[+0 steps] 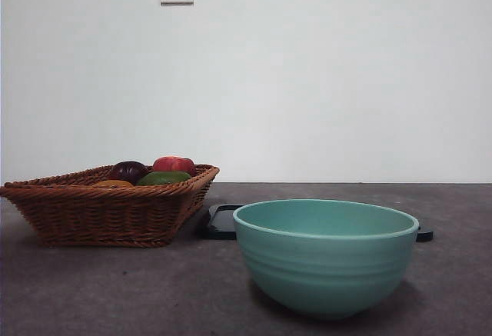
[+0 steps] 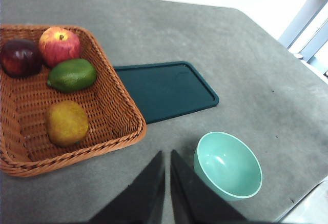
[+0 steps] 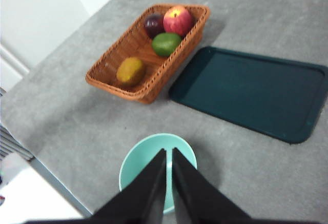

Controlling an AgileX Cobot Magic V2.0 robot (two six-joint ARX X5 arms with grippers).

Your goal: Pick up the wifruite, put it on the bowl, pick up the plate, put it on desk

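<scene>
Nothing of your task is done yet. At the left, the wifruite (image 2: pixel 67 123) lies in the near part of the wicker basket (image 1: pixel 108 213), apart from the green fruit (image 2: pixel 72 74), the red apple (image 2: pixel 59 45) and the dark purple fruit (image 2: pixel 19 57) at the far end. Just right of the basket, the dark green plate (image 2: pixel 166 89) lies flat on the counter (image 1: pixel 115 290). The bowl (image 1: pixel 326 255) stands empty, nearest you and to the right.

You have both steps left: fruit into bowl, then the plate.

Your left gripper (image 2: pixel 167 163) and right gripper (image 3: pixel 169 160) both hover high with jaws nearly closed, holding nothing; the right one is held back from the bowl.

From the front view the wifruite is probably the orange sliver behind the basket rim, and the bowl hides most of the plate. Neither arm appears there.
</scene>
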